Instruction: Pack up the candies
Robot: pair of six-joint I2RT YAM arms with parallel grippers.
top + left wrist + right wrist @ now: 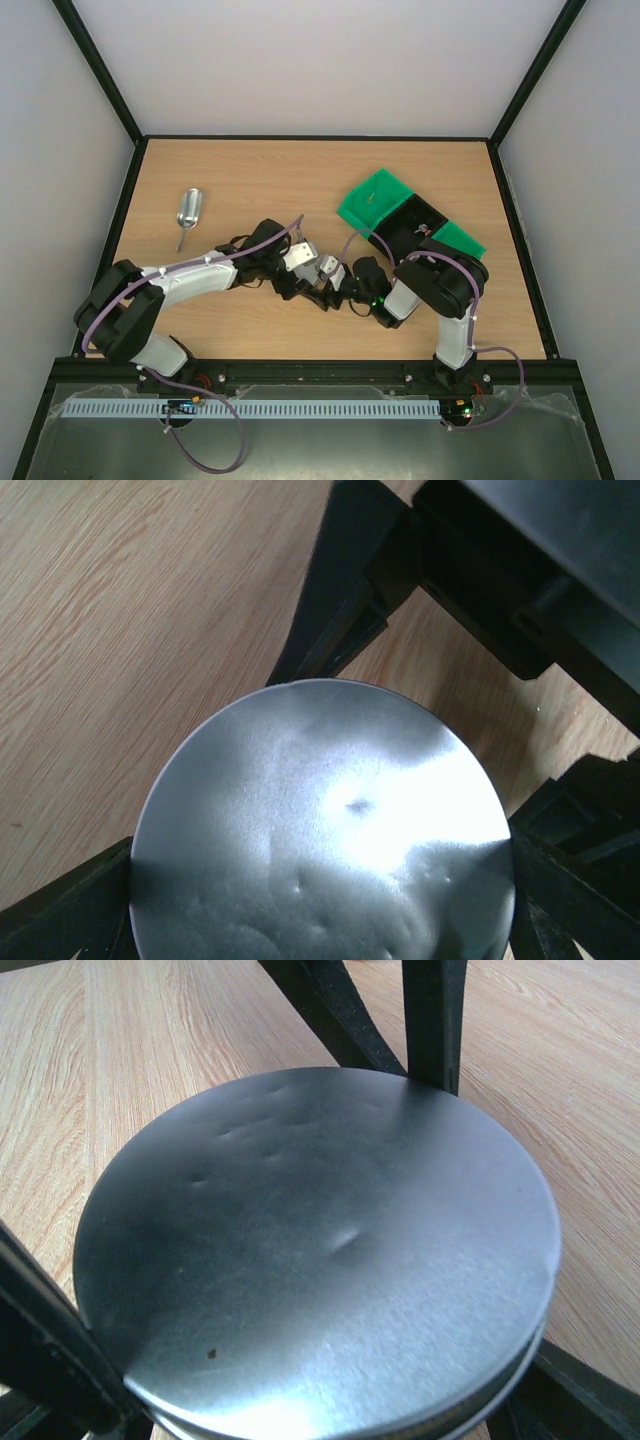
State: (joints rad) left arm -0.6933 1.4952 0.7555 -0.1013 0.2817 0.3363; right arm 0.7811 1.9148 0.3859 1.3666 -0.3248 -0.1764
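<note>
A round metal tin (320,840) with a dented face fills the left wrist view. The fingers (70,910) of my left gripper (320,910) stand wide on either side of it, and I cannot see whether they press on it. The same face fills the right wrist view, where my right gripper (310,1400) is shut on its rim. In the top view both grippers meet at mid-table (322,278). A few tiny specks, perhaps candies (424,229), lie in the black bin (400,238).
The black bin has two green flaps (375,200) open at its ends and stands right of centre, just beyond the right arm's elbow. A metal scoop (188,210) lies at the far left. White walls edge the table.
</note>
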